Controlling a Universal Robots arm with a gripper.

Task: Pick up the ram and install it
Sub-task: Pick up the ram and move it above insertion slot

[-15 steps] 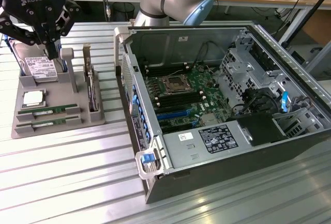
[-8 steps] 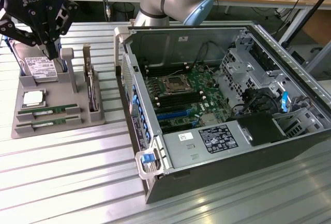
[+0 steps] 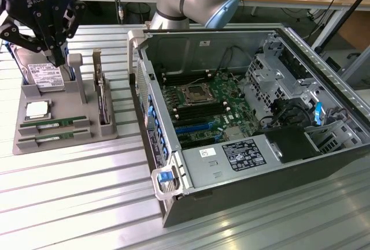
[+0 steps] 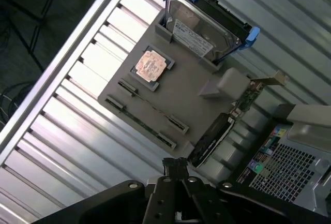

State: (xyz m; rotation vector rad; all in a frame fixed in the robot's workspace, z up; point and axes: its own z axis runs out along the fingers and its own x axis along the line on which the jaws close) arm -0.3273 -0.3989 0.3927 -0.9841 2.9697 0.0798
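Two ram sticks lie on edge in the slots of a grey holder tray (image 3: pixel 63 140) at the exterior view's left: one ram (image 3: pixel 49 124) behind, the other ram (image 3: pixel 46 137) in front. In the wrist view they show as thin lines, the ram (image 4: pixel 152 105) and its twin (image 4: pixel 139 124). My black gripper (image 3: pixel 58 59) hangs well above the tray, over its ram end, apart from both sticks. Its fingers (image 4: pixel 168 190) are shut together with nothing between them. The open computer case (image 3: pixel 248 123) holds the motherboard with black memory slots (image 3: pixel 196 110) beside the processor socket.
The tray also carries a silver hard drive (image 3: pixel 46 77), a processor chip (image 3: pixel 36 109) and an upright expansion card (image 3: pixel 103 97). The case's raised side wall (image 3: pixel 144 105) stands between tray and motherboard. The ribbed metal table (image 3: pixel 75 204) ends past the tray's left side.
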